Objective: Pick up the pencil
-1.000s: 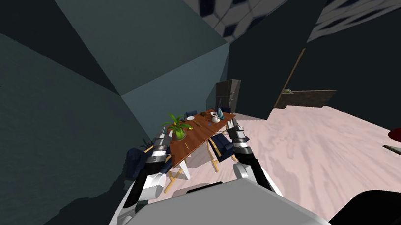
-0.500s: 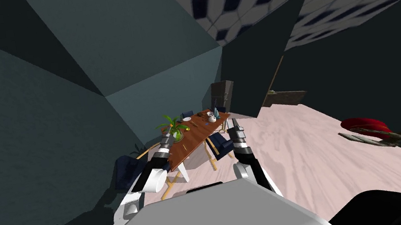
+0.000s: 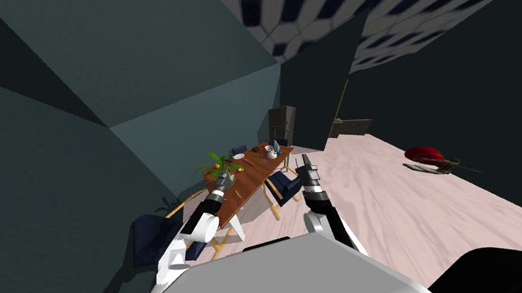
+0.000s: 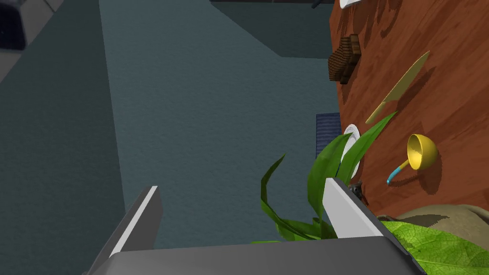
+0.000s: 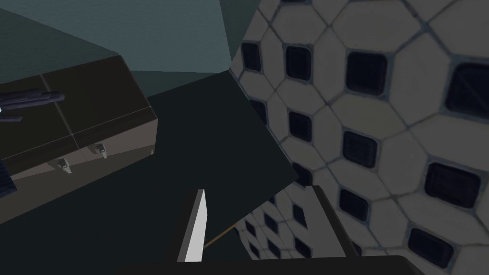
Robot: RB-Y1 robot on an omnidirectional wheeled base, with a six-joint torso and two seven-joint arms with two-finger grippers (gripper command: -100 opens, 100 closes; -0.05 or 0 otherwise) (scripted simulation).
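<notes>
While left gripper [image 4: 246,215] hangs spread wide by the plant [image 4: 328,164] at the table [image 4: 458,110] edge, right gripper [image 5: 262,224] gapes wide too; pencil too small to tell among table items.

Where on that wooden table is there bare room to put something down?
Bare wood lies between the yellow knife and the yellow scoop, and beyond the knife on the table. By the plant it is crowded: its leaves overlap a white plate.
</notes>
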